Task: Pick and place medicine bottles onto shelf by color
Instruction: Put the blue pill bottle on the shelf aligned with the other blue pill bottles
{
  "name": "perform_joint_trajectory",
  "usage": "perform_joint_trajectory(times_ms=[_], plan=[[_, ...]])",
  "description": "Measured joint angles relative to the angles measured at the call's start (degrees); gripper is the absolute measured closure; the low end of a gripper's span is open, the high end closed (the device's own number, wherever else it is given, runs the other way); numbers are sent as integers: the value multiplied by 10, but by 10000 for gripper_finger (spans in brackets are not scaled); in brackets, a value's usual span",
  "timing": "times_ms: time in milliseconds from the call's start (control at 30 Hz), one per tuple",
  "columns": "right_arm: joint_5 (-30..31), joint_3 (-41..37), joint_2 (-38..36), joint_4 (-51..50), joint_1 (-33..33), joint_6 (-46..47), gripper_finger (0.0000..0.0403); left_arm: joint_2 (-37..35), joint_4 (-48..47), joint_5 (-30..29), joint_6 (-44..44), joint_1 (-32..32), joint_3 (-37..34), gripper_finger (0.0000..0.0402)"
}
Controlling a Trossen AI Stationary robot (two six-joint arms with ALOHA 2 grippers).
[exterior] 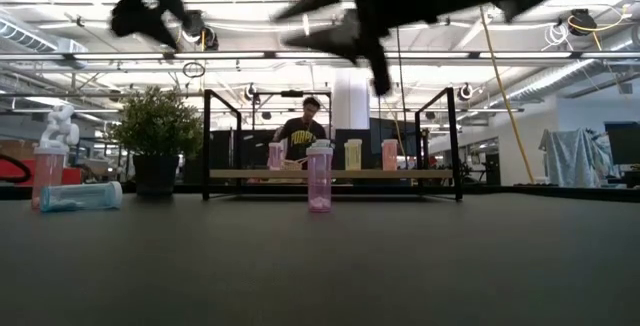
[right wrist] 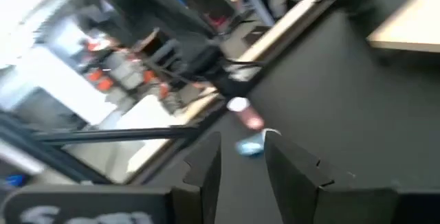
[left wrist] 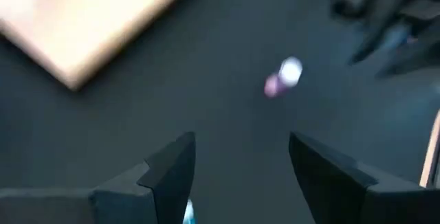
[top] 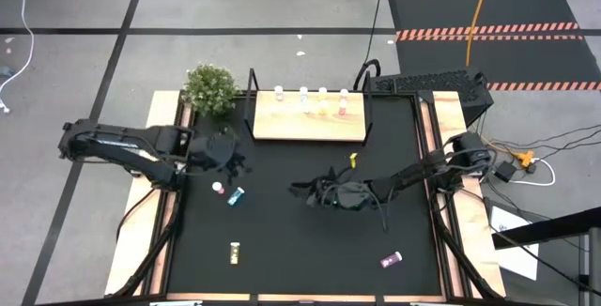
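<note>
The shelf [top: 310, 118] stands at the table's far edge with several medicine bottles [top: 323, 95] upright along its far side. On the black mat, a pink bottle [top: 218, 188] stands beside a teal bottle [top: 236, 196] that lies on its side. A yellow bottle [top: 235, 252] and a purple bottle [top: 392, 260] lie nearer the front. My left gripper [left wrist: 237, 176] hovers open just far of the pink bottle [left wrist: 283, 78]. My right gripper [right wrist: 242, 165], at mid-table, points level toward the pink and teal bottles [right wrist: 251, 145] with a narrow gap and nothing between its fingers.
A potted plant [top: 210, 87] stands at the shelf's left end. A small yellow piece [top: 354, 159] is part of my right arm, at its gripper. In the low view another pink bottle [exterior: 319, 178] stands upright before the shelf. Wooden rails [top: 141, 240] line both table sides. A person [exterior: 303, 126] sits beyond the table.
</note>
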Motion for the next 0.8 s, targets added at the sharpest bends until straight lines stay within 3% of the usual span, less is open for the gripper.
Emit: perform_joint_trajectory(times_ms=[100,200,300,400,567,700,800], plan=[[-49,57,18,-17,-5,-34,312,0,0,23,-51,-33,-41,167],[-87,132,32,-109,-12,-92,322,0,0,46,-81,-67,-71,167],[-131,199,54,-201,-27,-184,326,-1,0,48,-100,-102,-85,167],[-172,230,76,-218,-45,-291,322,-3,0,48,-109,-130,-84,167],[-275,251,97,-206,-87,-423,287,-16,-6,40,-138,-166,-74,167],[-396,252,122,-168,-131,-444,239,-26,-26,15,-154,-183,-73,167],[-408,252,130,-151,-151,-451,202,-24,-62,-6,-162,-191,-73,167]])
